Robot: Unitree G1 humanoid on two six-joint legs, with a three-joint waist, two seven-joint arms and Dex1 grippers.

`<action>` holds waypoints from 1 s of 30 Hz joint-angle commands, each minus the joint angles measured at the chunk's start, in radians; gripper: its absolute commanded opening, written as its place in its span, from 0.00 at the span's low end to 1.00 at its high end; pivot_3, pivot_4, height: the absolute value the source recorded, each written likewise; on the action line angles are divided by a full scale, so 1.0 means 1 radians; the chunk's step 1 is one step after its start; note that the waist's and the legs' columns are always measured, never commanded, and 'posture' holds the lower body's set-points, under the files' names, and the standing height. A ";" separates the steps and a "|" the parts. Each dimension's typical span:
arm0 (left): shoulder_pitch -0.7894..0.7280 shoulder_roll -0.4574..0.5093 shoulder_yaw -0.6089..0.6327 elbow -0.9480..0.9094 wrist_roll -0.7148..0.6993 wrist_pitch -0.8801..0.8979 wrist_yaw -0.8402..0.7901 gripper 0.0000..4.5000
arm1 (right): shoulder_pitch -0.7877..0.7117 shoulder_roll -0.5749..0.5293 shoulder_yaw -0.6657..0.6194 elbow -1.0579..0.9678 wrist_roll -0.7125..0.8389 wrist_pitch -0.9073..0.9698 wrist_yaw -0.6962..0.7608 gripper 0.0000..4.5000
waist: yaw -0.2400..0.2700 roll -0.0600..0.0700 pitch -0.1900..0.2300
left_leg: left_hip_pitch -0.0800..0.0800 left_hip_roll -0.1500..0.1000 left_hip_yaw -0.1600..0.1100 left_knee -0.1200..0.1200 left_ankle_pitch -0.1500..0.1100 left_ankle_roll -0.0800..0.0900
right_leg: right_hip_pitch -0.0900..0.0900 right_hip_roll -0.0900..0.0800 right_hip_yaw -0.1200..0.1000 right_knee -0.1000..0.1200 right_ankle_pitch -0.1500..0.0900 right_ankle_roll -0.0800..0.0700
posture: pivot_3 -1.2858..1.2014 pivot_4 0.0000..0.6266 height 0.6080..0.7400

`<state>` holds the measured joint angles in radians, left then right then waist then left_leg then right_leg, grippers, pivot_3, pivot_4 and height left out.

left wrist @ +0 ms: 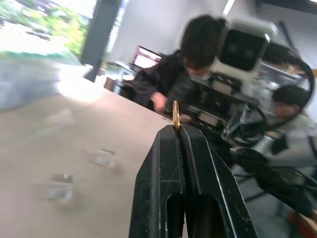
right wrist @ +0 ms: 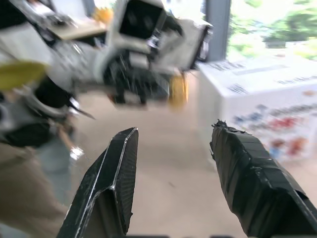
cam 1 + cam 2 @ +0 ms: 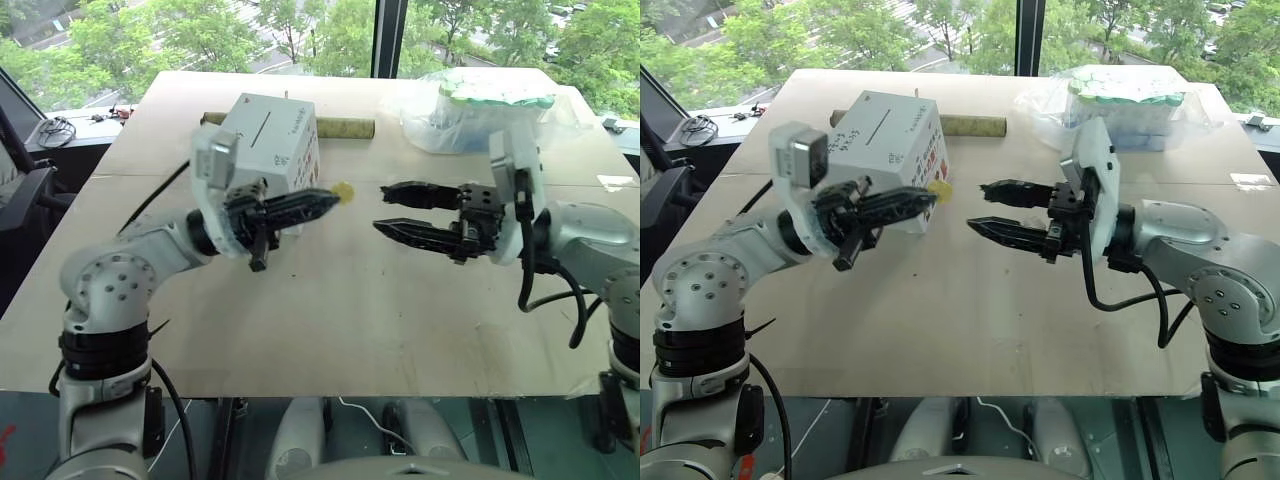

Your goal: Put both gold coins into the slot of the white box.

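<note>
So the left hand [image 3: 322, 203], pinching a coin [image 3: 344, 191] at its tips, sits just in front of the box [image 3: 270, 140], slot [image 3: 262, 128] up behind it, while the right hand [image 3: 392, 210] is spread, empty.

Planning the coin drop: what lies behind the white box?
A cardboard tube lies behind the white box; the box covers its middle, so nothing else there can be seen.

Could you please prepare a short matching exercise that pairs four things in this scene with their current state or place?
Things:
1. left gripper
2. right gripper
3. white box
4. cardboard tube

States or places:
A. lying behind the box on the table
B. open, holding nothing
C. shut on a gold coin
D. standing on the table, slot on top

Pairs: 1-C, 2-B, 3-D, 4-A
</note>
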<state>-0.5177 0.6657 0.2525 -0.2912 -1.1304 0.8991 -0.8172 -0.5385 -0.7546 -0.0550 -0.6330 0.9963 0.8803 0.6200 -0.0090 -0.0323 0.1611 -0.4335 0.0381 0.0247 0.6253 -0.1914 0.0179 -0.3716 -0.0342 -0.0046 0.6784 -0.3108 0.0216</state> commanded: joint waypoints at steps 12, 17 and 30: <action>-0.162 0.037 0.049 0.070 0.354 -0.167 0.386 0.00 | 0.141 -0.211 -0.172 -0.097 -0.146 -0.105 0.080 0.93 | 0.007 0.000 0.000 | 0.000 0.000 0.000 0.000 0.000 0.000 | 0.000 0.000 0.000 0.000 0.000 0.000 | 0.52 0.24 1.00; -0.268 0.106 -0.066 0.221 0.484 -0.109 0.363 0.00 | 0.123 -0.217 -0.255 -0.061 -0.132 -0.118 0.060 0.93 | 0.012 -0.001 0.001 | 0.000 -0.001 0.001 0.000 0.000 0.000 | 0.000 0.002 0.000 0.000 0.000 0.000 | 0.52 0.24 1.00; -0.407 0.072 -0.137 0.438 0.616 -0.093 0.279 0.00 | 0.047 -0.308 -0.409 0.111 -0.007 -0.107 0.155 0.93 | 0.020 -0.002 0.002 | 0.000 -0.001 0.001 0.000 0.000 0.000 | 0.000 0.000 0.000 0.000 0.000 0.000 | 0.52 0.24 1.00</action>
<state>-0.8905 0.7383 0.1072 0.1562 -0.5207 0.7993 -0.5246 -0.4606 -1.0438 -0.4395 -0.5386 0.9811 0.7986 0.7412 0.0107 -0.0343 0.1632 -0.4336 0.0376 0.0254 0.6255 -0.1912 0.0175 -0.3715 -0.0346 -0.0049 0.6785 -0.3109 0.0219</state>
